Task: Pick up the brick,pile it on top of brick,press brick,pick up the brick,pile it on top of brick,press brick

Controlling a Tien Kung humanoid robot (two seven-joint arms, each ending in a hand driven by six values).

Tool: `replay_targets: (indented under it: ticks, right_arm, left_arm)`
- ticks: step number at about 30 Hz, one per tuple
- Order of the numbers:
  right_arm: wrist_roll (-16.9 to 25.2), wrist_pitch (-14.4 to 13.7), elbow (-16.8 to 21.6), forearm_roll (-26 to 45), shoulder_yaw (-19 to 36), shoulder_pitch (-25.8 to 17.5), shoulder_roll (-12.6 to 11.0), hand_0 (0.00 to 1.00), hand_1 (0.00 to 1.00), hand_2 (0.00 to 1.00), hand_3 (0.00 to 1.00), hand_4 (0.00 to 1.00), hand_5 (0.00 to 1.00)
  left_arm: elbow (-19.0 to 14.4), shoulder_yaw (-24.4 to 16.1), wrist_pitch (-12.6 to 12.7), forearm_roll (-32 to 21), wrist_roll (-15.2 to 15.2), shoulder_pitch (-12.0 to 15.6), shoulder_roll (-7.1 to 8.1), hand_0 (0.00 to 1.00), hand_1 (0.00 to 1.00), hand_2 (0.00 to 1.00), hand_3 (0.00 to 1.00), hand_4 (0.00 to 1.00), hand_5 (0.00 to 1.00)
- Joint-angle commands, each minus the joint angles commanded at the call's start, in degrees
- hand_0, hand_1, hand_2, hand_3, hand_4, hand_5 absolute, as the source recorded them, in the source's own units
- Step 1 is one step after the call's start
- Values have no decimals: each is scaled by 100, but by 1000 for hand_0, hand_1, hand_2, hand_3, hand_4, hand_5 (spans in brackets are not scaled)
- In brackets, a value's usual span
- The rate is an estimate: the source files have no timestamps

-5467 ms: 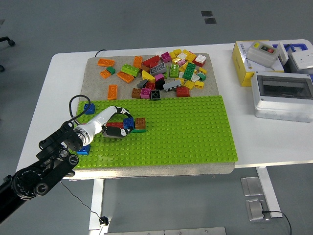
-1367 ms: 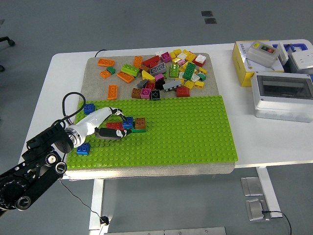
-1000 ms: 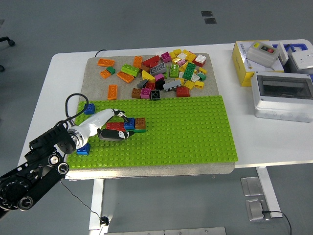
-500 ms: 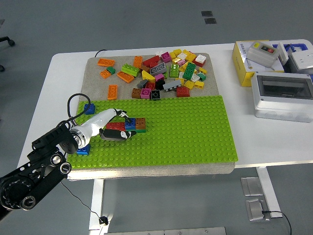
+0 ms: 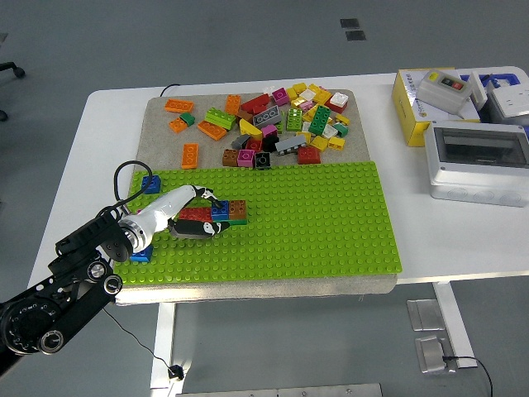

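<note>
Left hand presses on the brick stack

The left hand [image 5: 198,217] has barely shifted since half a second ago, fingers curled around the blue brick [image 5: 219,208] atop the stack; the brown brick [image 5: 237,209] touches its fingertips, on the green baseplate [image 5: 331,223].

baseplate [image 5: 314,223]: glossy studded plastic | mat [image 5: 165,124]: rough matt | table [image 5: 107,141]: smooth

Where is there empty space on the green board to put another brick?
The green baseplate is bare across its whole middle and right, from the brown brick to its right edge. It is crowded at the left, where the left hand sits on the small brick stack, and behind, in the loose brick pile.
</note>
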Motion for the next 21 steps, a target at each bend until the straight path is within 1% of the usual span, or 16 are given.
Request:
replay_targets:
  ticks: [7,13,17,21]
  right_arm:
    - [2,-1,0,-3,-6,-15,1,729,659,640,824,655,998]
    - [0,-1,0,-5,-3,-26,0,727,659,640,823,657,998]
    - [-6,-4,0,-10,8,-34,2,727,659,640,823,657,998]
    - [-7,-8,0,-14,28,-42,-2,727,659,640,823,657,998]
  left_arm:
    - [22,-16,31,-18,-51,23,-2,998,963,937,652,784,487]
    - [-41,-35,46,-26,-75,47,19,998,963,937,648,783,486]
    - [-172,-75,42,1,-71,61,53,998,963,937,648,783,486]
    - [-461,-149,-7,220,-23,77,82,998,961,932,635,781,485]
